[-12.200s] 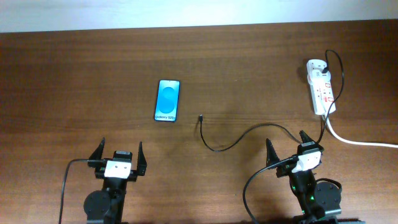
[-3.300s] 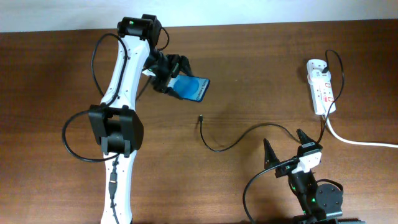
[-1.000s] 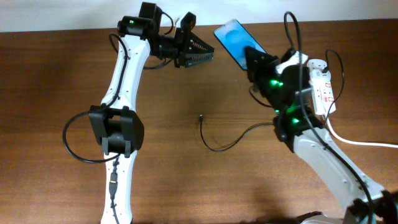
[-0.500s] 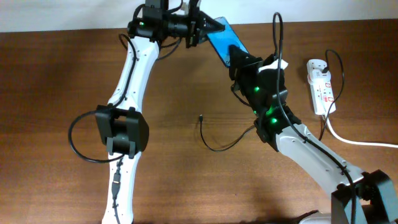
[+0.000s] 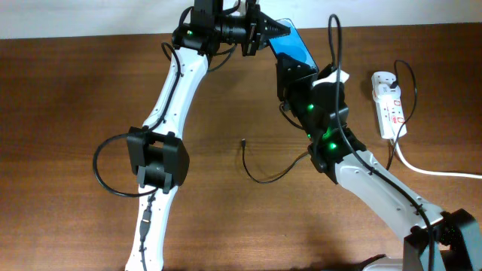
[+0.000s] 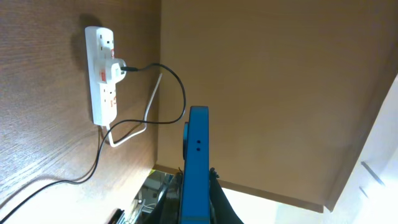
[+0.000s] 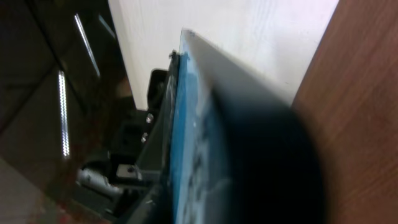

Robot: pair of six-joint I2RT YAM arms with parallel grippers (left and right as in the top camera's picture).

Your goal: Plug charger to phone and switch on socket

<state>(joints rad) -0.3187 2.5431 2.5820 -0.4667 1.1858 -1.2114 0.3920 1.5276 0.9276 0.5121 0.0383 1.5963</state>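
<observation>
The phone, blue-screened, hangs tilted in the air over the table's far edge. My left gripper is shut on its upper end; in the left wrist view the phone's blue edge stands pinched between the dark fingers. My right gripper is at the phone's lower end, where the right wrist view shows only the blurred screen against a dark mass, the jaws unreadable. The charger lies curled on the table, its connector tip free. The socket lies at the right.
A plug with the charger's black cable sits in the socket's far end, also seen from the left wrist. The thick white lead runs off to the right. Both arms cross above the table's far middle.
The right arm carried the phone toward the left gripper. The left gripper, open and apart a second ago, has shut on the phone's upper end.
</observation>
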